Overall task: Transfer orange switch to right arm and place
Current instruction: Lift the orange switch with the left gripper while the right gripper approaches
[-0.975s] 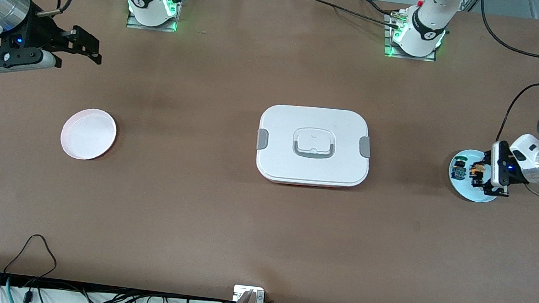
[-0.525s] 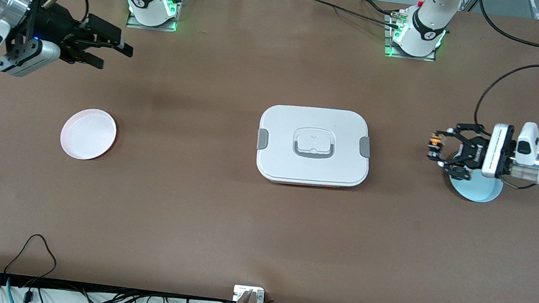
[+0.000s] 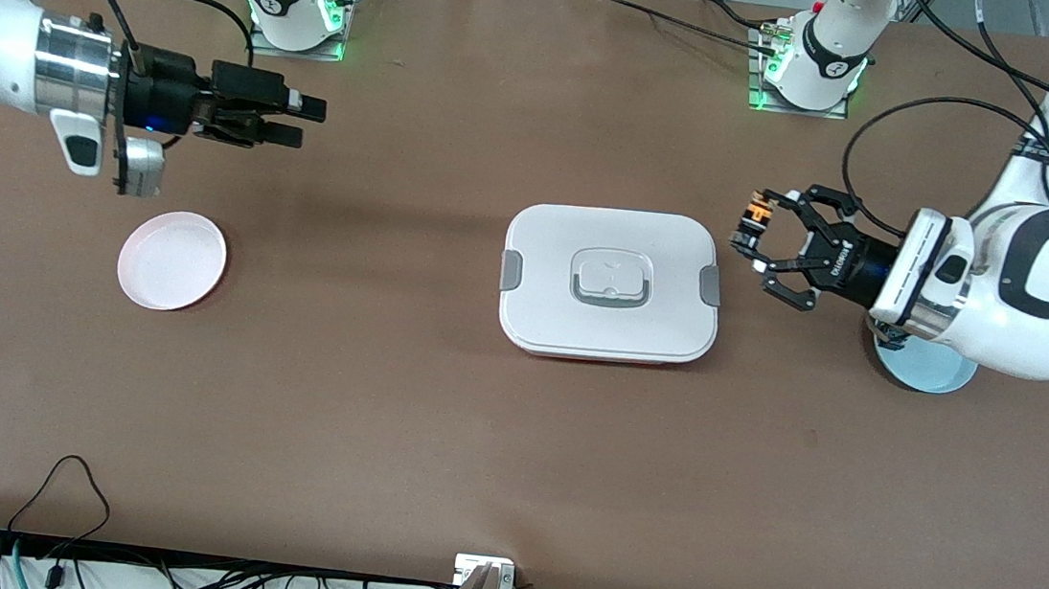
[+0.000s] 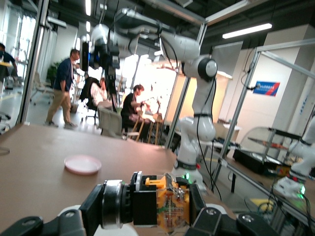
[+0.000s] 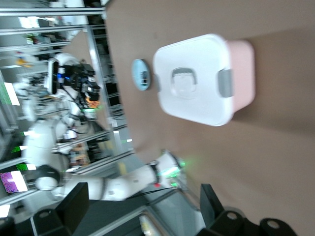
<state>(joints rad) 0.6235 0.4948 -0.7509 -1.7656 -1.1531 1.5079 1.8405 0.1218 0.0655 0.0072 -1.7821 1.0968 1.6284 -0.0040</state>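
Two grippers must meet in the air for this step, so the work now is to bring them together with care. The left gripper (image 3: pixel 758 243) is clamped on the orange switch (image 3: pixel 757 213), which sits at its fingertips, up in the air just beside the white lidded box (image 3: pixel 610 284) at the left arm's end of it; in the left wrist view the switch (image 4: pixel 170 200) shows pinched between the black fingers, with its orange cap and circuit part free. To do the handover well, I judge that the left arm should keep the switch steady and turned so that a free part of it faces the right gripper (image 3: pixel 296 121), and should let go only after the other fingers have closed on it. The right gripper has its slim fingers apart and holds nothing; it hangs over the bare counter (image 3: pixel 399 398), well apart from the switch, with the pink plate (image 3: pixel 172 260) below it and nearer to the camera. Compared with the earlier frames, the left gripper has lifted the switch off the blue plate (image 3: pixel 931 370), which now lies under its wrist, and has carried it toward the box. The right gripper has also come from the counter's edge toward the middle and has levelled out.
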